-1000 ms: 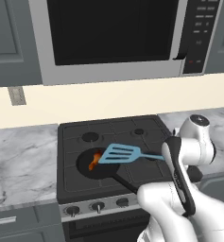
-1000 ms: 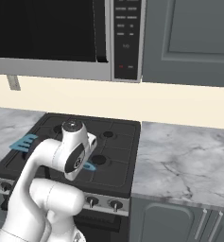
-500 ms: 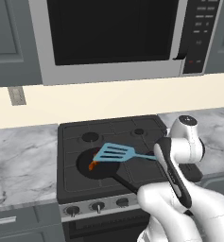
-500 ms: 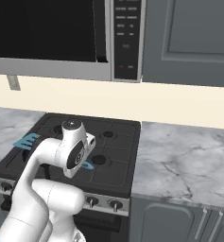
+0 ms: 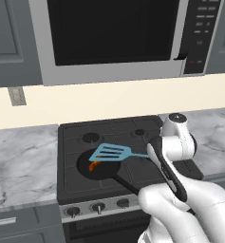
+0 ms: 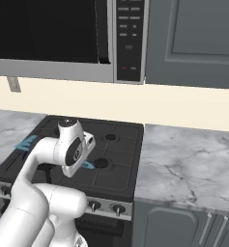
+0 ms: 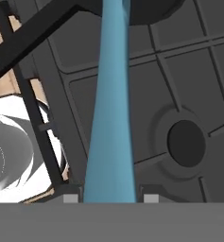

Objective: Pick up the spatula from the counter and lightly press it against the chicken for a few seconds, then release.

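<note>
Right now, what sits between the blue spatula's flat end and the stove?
A dark pan holding the orange chicken lies under the blade of the spatula; the left base view shows it.

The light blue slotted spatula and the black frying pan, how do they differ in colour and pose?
The light blue slotted spatula is pale; the black frying pan is dark. The spatula hangs in the air, in the gripper; the pan rests on the stove. Both have long handles.
</note>
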Motion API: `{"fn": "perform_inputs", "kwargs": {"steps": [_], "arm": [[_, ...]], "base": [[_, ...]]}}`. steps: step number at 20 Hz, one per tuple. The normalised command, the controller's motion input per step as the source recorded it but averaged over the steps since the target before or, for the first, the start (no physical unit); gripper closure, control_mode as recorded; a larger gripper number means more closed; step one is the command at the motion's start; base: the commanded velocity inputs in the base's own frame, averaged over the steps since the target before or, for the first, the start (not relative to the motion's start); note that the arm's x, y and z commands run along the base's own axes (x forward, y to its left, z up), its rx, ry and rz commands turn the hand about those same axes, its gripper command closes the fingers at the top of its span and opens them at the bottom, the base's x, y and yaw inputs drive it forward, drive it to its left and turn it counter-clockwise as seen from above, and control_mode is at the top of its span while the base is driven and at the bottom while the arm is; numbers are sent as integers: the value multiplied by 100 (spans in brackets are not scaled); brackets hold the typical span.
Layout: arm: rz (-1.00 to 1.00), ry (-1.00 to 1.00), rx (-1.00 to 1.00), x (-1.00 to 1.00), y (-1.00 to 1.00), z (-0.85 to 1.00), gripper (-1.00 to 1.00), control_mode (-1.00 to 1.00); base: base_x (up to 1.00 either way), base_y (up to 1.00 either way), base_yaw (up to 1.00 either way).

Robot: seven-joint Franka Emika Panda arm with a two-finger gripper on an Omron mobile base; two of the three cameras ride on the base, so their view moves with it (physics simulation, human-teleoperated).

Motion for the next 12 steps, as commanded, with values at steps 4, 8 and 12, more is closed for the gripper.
{"fn": "perform_inputs", "kwargs": {"steps": [4, 8, 12], "arm": [[-4, 0, -6, 2, 0, 0, 100, -100], [-4, 1, -6, 2, 3, 0, 100, -100], [-4, 3, -5, 1, 3, -3, 100, -100]], "base": [[0, 0, 0], [0, 0, 0], [0, 0, 0]]}}
